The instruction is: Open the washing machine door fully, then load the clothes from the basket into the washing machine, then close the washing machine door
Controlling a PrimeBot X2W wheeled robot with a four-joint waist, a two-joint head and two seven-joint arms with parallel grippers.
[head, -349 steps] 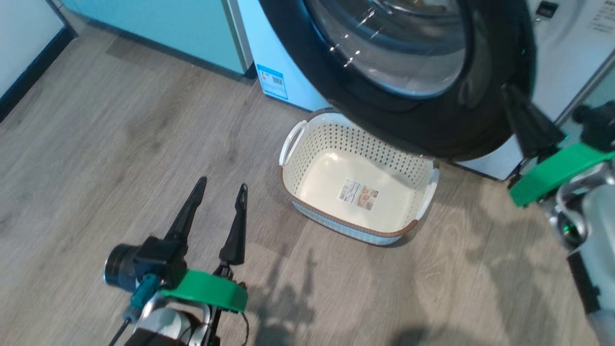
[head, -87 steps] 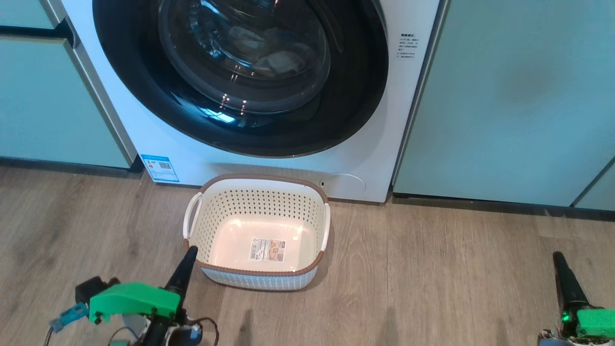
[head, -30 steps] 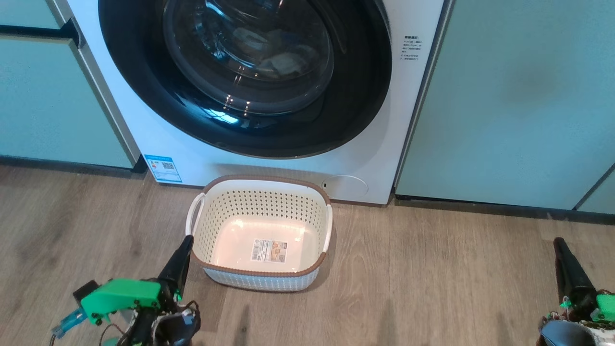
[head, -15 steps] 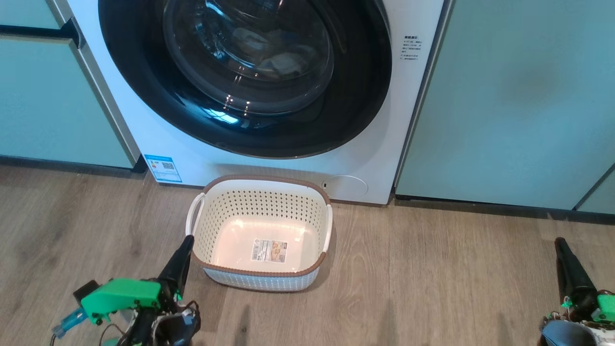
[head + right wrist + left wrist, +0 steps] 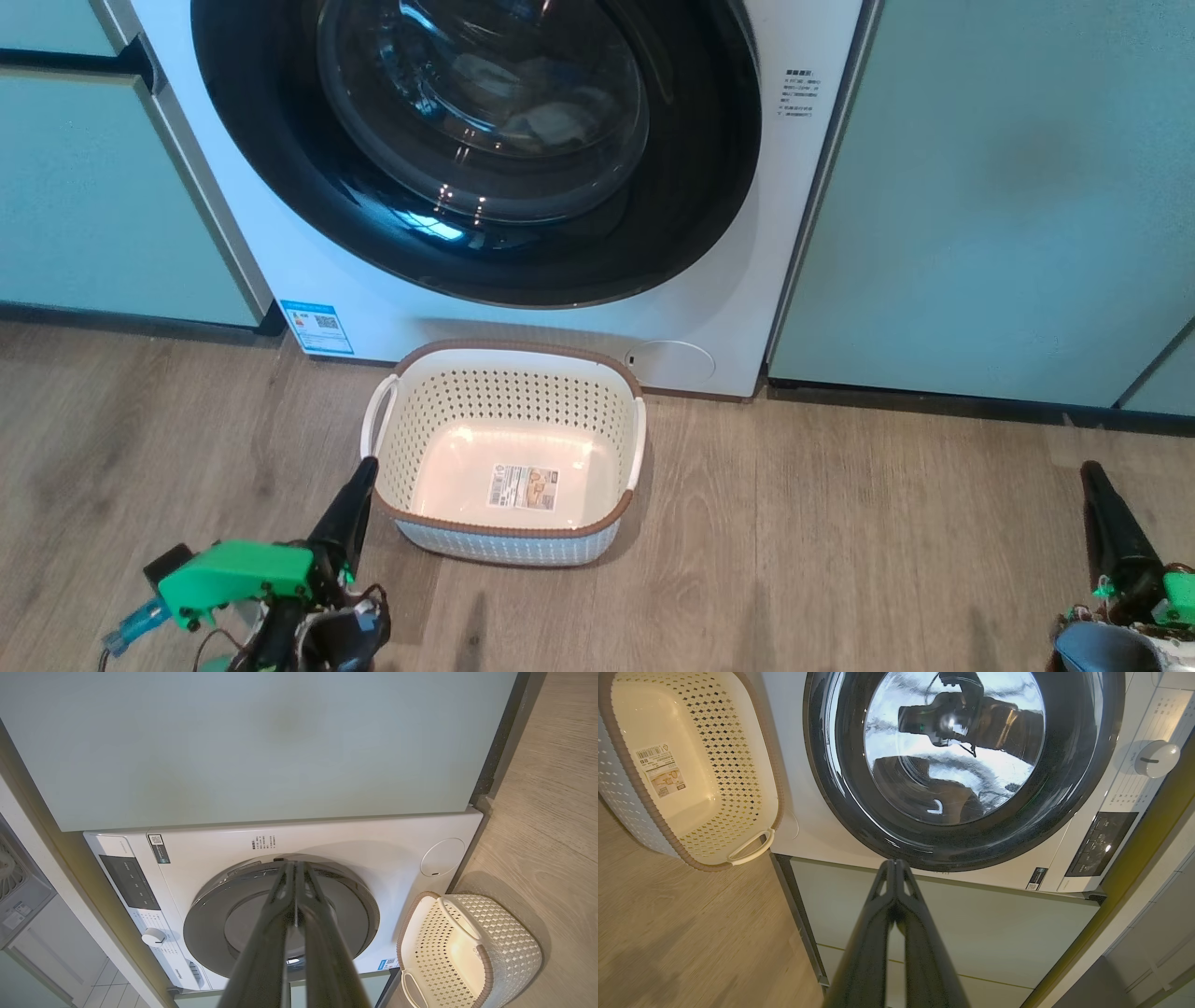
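The washing machine door (image 5: pixel 481 112) sits flush against the white front of the washing machine (image 5: pixel 728 313), its black ring seated all round with no gap showing, so it looks properly shut rather than merely pushed to. Behind the domed glass lie pale crumpled shapes (image 5: pixel 551 117), most likely the clothes, lying in the drum where the task wants them. The basket (image 5: pixel 509 397) stands on the wooden floor (image 5: pixel 840 541) just in front of the machine, below the door, a sensible spot since it keeps the lift from basket to drum short. It is empty now, with only the label (image 5: pixel 521 486) showing on its cream bottom. The left hand (image 5: pixel 366 469) hangs low beside the basket's near left corner, apart from it, clenched on nothing. In the left wrist view its two fingers (image 5: pixel 873 933) are pressed tip to tip. The right hand (image 5: pixel 1092 471) is likewise clenched and empty, well off to the right over bare floor before the pale green cabinet (image 5: pixel 980 187). Both hands sit clear of the door, presumably because nothing is left to hold, and by this layout the whole task looks finished.
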